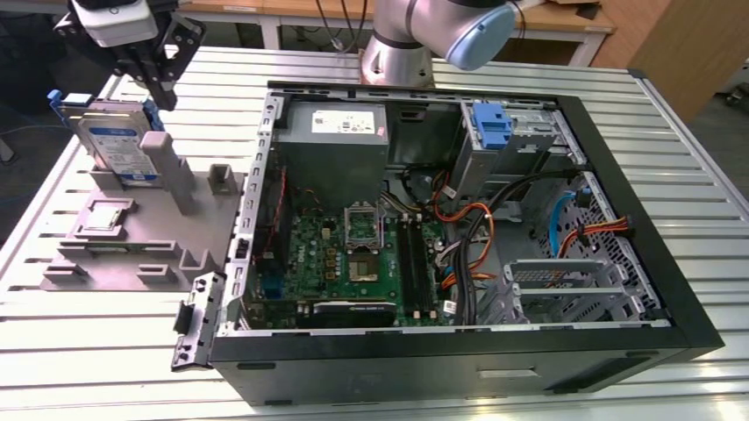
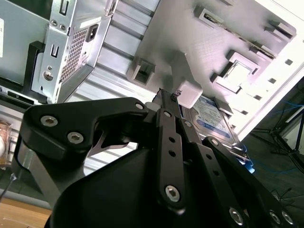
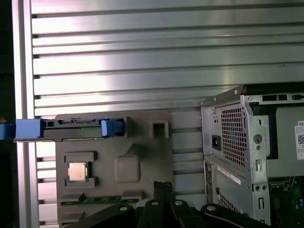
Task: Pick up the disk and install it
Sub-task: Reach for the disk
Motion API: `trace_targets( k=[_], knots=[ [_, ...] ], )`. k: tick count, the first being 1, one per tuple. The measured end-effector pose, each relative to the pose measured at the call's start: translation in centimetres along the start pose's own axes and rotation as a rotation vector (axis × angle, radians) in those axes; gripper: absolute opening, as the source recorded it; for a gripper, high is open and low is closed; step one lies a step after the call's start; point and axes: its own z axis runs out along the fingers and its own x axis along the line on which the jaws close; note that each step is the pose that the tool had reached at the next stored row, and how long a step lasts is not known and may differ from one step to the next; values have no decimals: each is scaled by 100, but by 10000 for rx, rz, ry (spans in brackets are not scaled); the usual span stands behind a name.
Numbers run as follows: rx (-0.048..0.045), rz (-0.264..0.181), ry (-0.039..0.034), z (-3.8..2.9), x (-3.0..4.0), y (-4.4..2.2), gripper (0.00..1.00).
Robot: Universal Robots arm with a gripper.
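The disk (image 1: 117, 140) stands on edge in a slot of the grey fixture (image 1: 129, 241) at the exterior view's left; its white-and-blue label faces the camera and a blue bracket frames it. My gripper (image 1: 164, 98) hangs just above the disk's upper corner, on the side toward the computer case, fingers shut together with nothing between them. In the first wrist view the disk (image 3: 71, 127) appears edge-on, and the gripper (image 3: 162, 184) is well apart from it. The second wrist view shows the disk's label (image 2: 213, 116) beyond the gripper (image 2: 166, 92).
An open computer case (image 1: 655, 289) fills the middle and right of the slatted metal table (image 1: 702, 114). Inside are a power supply (image 1: 339, 123), a motherboard (image 1: 351, 259), a blue bay clip (image 1: 492, 123) and a metal drive cage (image 1: 562, 276). The fixture also holds a processor chip (image 3: 77, 172).
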Motion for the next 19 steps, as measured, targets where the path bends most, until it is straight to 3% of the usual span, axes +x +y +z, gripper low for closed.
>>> trace_targets(
  k=[19],
  knots=[
    [0,1,0,8,102,-5,10]
  ],
)
